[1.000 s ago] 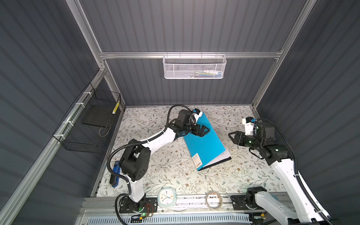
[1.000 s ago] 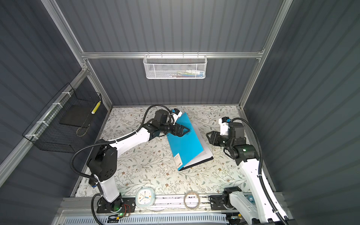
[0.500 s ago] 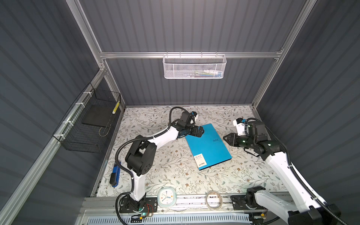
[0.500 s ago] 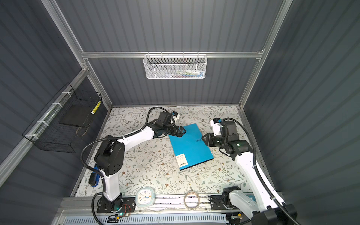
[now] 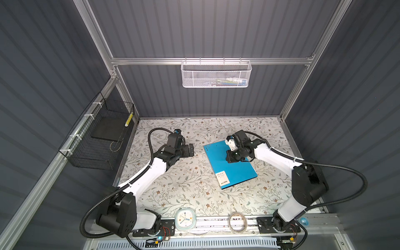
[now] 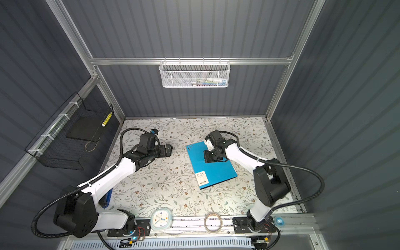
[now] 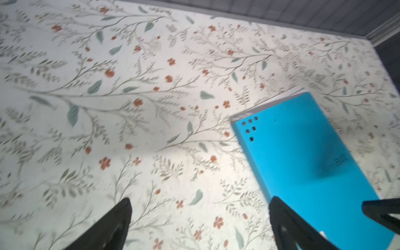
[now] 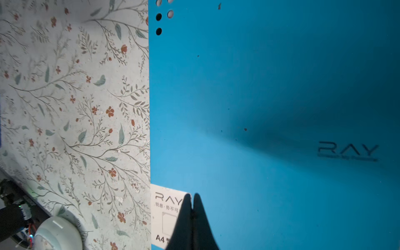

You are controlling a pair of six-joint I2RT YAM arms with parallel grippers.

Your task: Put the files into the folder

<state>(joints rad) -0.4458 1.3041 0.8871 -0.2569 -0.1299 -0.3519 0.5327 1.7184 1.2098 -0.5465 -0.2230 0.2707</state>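
Closed now after standing ajar, the folder (image 5: 229, 166) lies flat on the table (image 5: 184, 184), files (image 7: 296, 92) seemingly tucked inside, right claw (image 8: 192, 198) pinched together above its cover, left claw (image 5: 191, 149) gaping nearby; little seems left.

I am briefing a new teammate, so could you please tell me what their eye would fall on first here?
The bright blue folder lies closed on the floral tabletop, right of centre. The right gripper hangs over its cover, jaws shut, while the left gripper hovers apart to its left, jaws wide open.
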